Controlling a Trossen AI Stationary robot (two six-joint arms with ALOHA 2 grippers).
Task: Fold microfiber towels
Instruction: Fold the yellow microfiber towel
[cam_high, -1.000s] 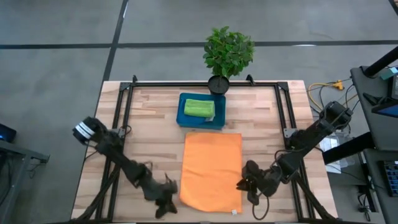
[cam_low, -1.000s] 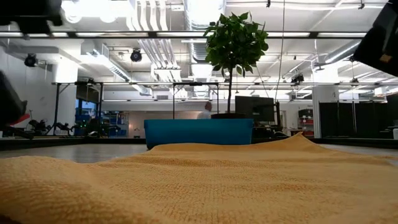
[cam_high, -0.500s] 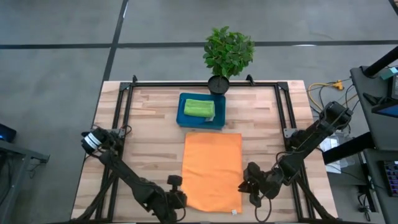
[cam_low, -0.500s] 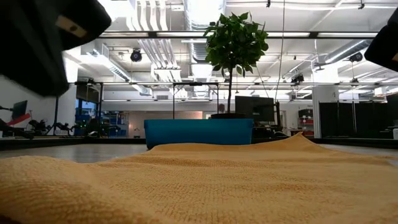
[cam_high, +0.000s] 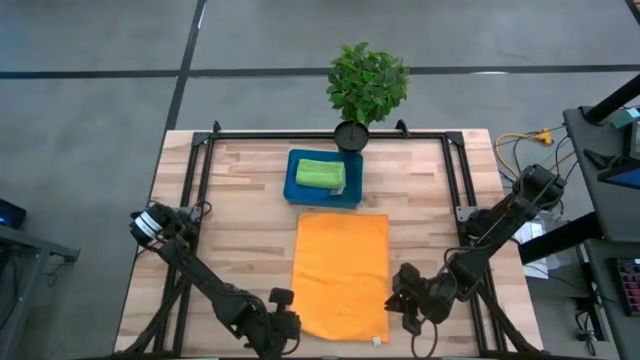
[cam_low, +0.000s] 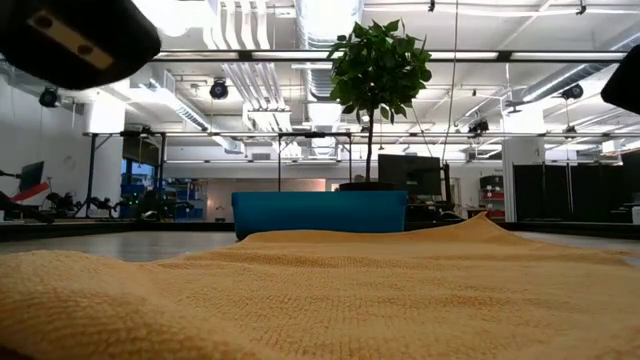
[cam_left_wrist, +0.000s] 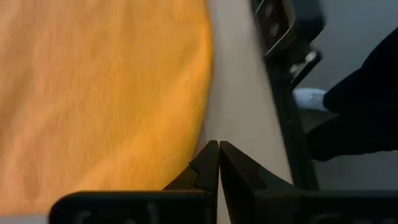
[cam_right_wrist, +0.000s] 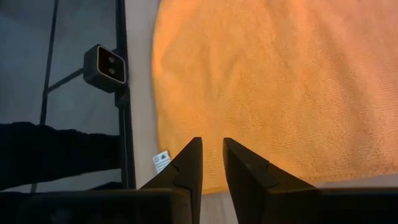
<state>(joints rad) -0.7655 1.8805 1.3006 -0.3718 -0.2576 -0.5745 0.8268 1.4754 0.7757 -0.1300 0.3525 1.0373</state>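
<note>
An orange towel lies flat as a rectangle in the middle of the table, with a white label at its near right corner. A lime green towel lies folded in the blue tray behind it. My left gripper hovers shut just outside the orange towel's near left edge. My right gripper hangs over the towel's near right edge, its fingers a narrow gap apart and nothing between them. In the low view both grippers show well above the table.
A potted plant stands at the table's far edge behind the tray. Black frame rails run along the left and right sides. A small camera sits at the near edge. Bare wood shows on both sides of the towel.
My left gripper has gone toward the orange towel's near left corner and rolled about its own axis, staying shut. The towel has not moved.
</note>
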